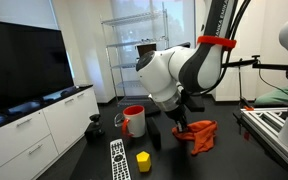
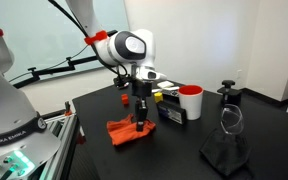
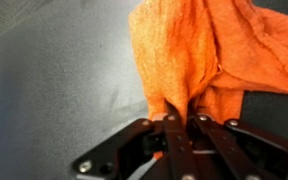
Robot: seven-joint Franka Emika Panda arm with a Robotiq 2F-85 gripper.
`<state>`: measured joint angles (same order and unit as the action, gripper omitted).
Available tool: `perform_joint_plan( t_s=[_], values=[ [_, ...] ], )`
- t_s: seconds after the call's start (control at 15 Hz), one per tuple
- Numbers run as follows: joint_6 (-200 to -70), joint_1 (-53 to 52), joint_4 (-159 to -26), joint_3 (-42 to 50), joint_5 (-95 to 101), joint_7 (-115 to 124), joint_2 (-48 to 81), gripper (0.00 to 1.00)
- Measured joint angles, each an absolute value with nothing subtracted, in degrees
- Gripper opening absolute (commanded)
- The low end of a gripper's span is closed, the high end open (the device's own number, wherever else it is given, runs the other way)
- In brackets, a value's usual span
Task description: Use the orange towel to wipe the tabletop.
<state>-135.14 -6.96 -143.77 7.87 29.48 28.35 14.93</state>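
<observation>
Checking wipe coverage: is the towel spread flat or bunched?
Bunched: the towel is crumpled in folds, pinched by the gripper.

White, rounded arm (image 1: 174,70) with black joints, a red band (image 1: 216,41) and a dark, screw-studded tool (image 3: 181,122)

Table (image 2: 189,150): dark, matte surface, seen in both exterior views. Orange towel (image 2: 129,132) lies bunched on it near one edge, partly raised off the surface. White mug with red interior (image 1: 134,121) stands upright near the middle. Remote control (image 1: 118,160) lies flat toward the front, with a small yellow object (image 1: 143,160) just beside it. A dark, draped item (image 2: 224,152) rests well apart from the towel; its type is indeterminate.
</observation>
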Motion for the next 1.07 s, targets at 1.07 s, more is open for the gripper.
perform_joint_plan(
  t_s=[1.07],
  values=[
    [-136.81, -3.54, -143.62, 8.53, 31.66, 29.14, 14.32, 0.02]
  ],
)
